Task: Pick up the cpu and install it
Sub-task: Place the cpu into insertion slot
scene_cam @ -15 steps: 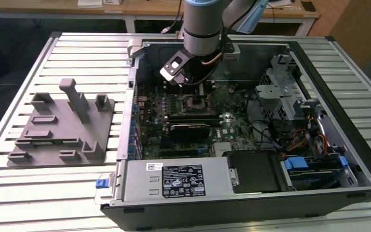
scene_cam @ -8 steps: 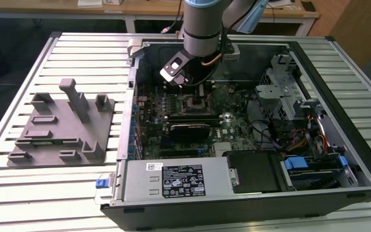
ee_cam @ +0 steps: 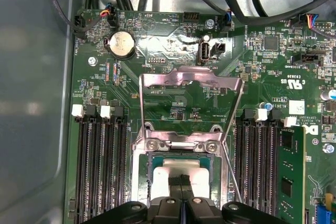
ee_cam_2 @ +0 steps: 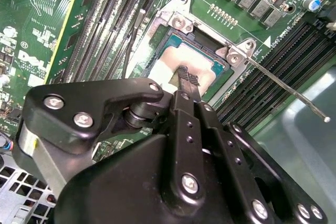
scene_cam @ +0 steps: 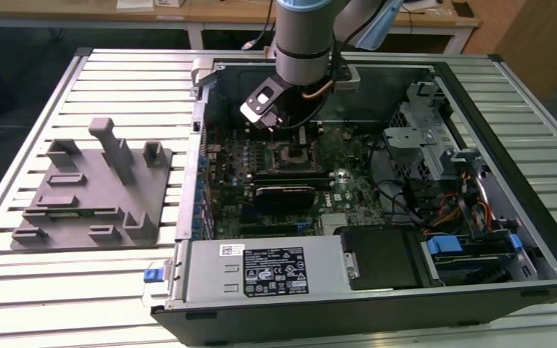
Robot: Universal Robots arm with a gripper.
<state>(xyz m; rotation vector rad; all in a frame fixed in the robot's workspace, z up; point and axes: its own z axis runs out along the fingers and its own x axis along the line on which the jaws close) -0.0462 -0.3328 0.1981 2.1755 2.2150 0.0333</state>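
Lying flat in the open socket of a green motherboard, the cpu shows a small square top plate of pale silvery-grey metal. A dark teal border of the socket runs around it. In both wrist views the chip sits level inside the recess, its edges parallel to the socket frame.

The gripper hangs directly over the middle of the plate, its two black fingers drawn together with barely a slit between them and nothing clasped. The ribbed fingertips are at the plate's surface; whether they press on it cannot be told.

In the first wrist view the socket's metal load plate is tipped back on its hinge, and the thin lever stands free beside it. Rows of black memory slots flank the socket on both sides, and a coin battery lies further up the board.

In the exterior view the arm reaches down into an open computer case on a slatted metal table. A grey fixture rests beside the case, on the exterior view's left.
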